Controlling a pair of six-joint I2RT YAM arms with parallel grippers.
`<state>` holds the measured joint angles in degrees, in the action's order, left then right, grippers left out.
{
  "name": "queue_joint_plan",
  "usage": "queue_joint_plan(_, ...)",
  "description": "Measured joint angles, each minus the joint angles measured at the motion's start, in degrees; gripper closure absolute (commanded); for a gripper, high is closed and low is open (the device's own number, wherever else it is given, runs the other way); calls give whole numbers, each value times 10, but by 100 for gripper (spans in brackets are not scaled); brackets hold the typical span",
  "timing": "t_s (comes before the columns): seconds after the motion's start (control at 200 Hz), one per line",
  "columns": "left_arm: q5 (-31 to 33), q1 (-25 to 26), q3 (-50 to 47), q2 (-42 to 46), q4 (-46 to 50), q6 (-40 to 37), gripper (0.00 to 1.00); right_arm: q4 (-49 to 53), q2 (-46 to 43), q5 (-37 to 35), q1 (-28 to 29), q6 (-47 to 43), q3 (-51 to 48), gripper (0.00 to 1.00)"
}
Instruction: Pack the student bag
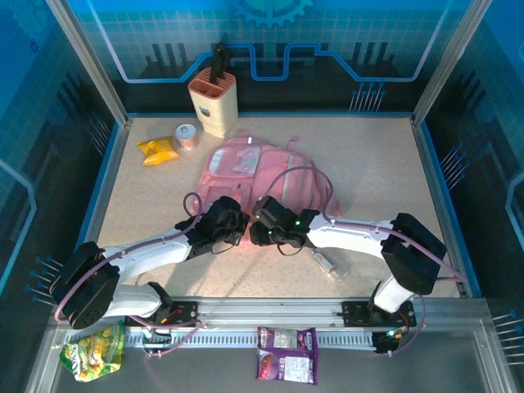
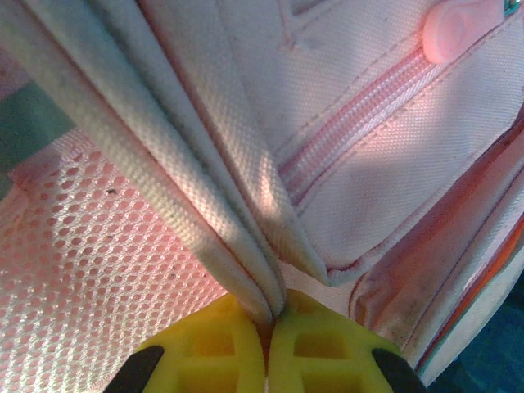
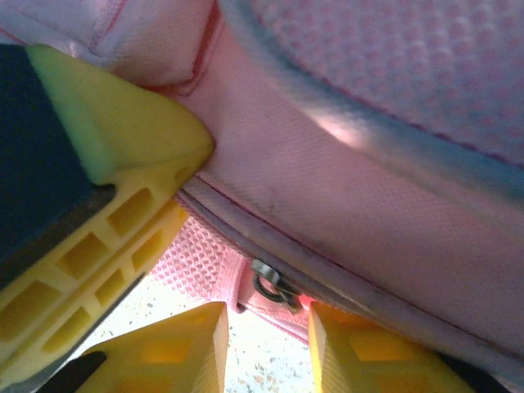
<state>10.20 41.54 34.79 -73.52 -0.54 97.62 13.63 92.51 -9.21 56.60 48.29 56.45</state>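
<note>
Left hand (image 2: 268,318) pinches student bag (image 1: 246,168), its length running near-to-far.

Left fingers (image 2: 214,345) pinched together, right fingers (image 3: 176,348) slightly apart.

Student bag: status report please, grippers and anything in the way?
Left gripper shut on student bag trim. Right gripper open, metal ring just ahead. Bag flat on table, both grippers crowded at its near edge.

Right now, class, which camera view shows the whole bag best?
The top view: the bag shows almost whole on the table, outline clear. The left wrist view gives a close-up of its grey trim and a zip; the right wrist view, a close seam and a metal ring.
</note>
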Motion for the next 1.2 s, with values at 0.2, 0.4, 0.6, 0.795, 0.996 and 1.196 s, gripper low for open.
queue_joint_plan(0.2, 0, 1, 0, 0, -5, 0, 100, -17, 20, -22, 3, 2, 2, 68)
queue_joint_plan(0.4, 0, 1, 0, 0, -13, 0, 100, -12, 36, -44, 5, -2, 12, 78)
queue_joint_plan(0.6, 1, 1, 0, 0, -14, 0, 100, -5, 35, -59, 6, -13, 12, 92)
queue_joint_plan(0.795, 7, 3, 0, 14, -11, 0, 100, 29, 23, -68, 9, -21, 24, 99)
queue_joint_plan(0.996, 5, -3, -2, 46, -6, -1, 100, 38, -39, -86, 9, -29, -10, 100)
queue_joint_plan(1.196, -3, -11, -4, 57, 2, -3, 100, 60, -92, -118, 8, -50, -54, 100)
